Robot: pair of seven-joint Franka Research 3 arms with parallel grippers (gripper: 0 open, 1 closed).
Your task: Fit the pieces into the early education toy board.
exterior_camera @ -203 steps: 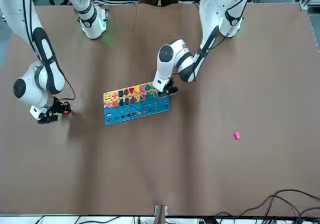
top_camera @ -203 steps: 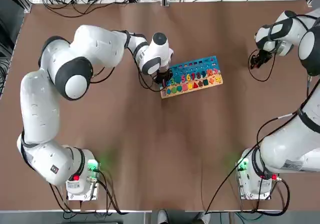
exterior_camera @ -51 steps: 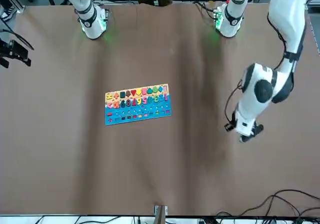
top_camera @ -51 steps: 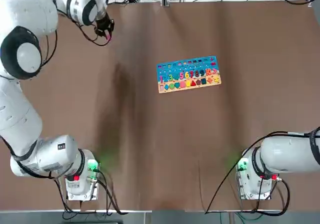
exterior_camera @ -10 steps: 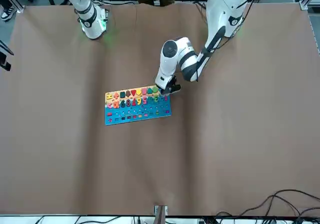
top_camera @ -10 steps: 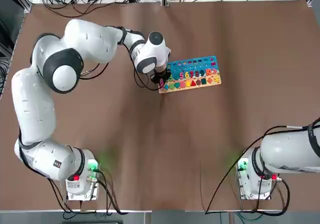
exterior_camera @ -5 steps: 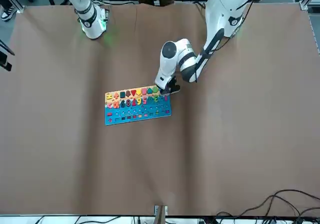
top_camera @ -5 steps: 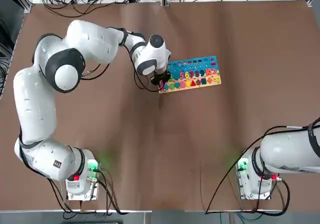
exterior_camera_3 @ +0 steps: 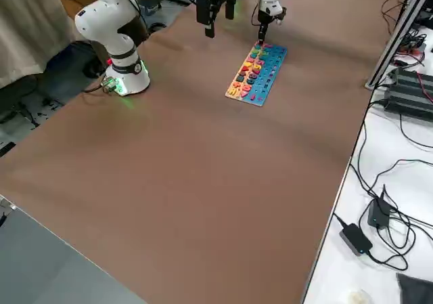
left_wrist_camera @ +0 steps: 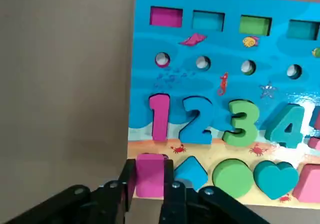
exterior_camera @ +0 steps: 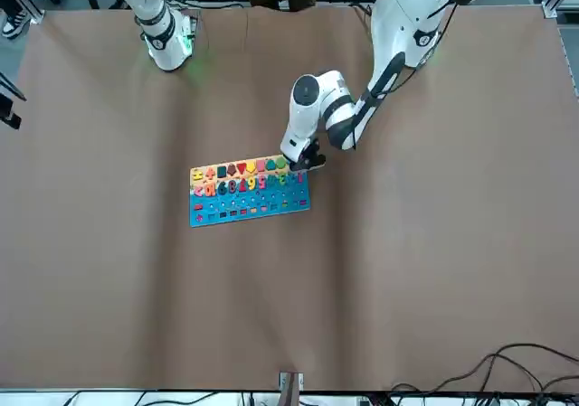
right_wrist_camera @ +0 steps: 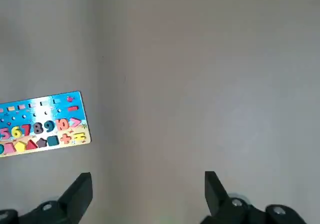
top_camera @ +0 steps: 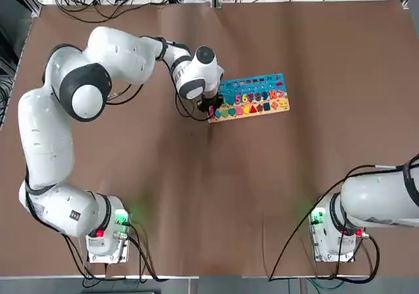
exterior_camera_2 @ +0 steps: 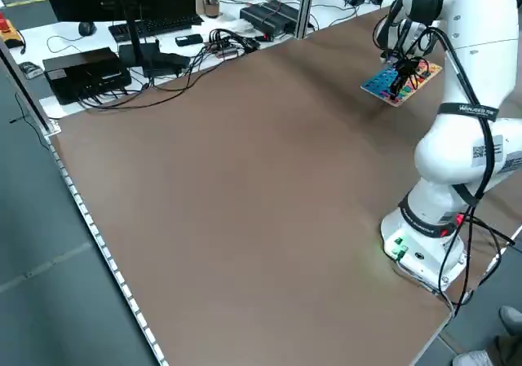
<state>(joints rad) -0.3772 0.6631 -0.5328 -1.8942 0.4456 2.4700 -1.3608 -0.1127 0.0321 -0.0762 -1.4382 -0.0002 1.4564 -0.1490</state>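
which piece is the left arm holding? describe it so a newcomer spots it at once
Find the toy board mid-table; the left gripper sits at its end by the numeral 1. Between its fingers is a pink block, over the tan strip beside the blue diamond: the only pink, square-cornered shape there.

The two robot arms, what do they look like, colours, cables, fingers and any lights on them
Both arms have glossy white rounded shells with dark grey joint bands. The left arm and right arm stand on bases showing green and red lights, with thin black cables looping along them. The left gripper and right gripper have black fingers.
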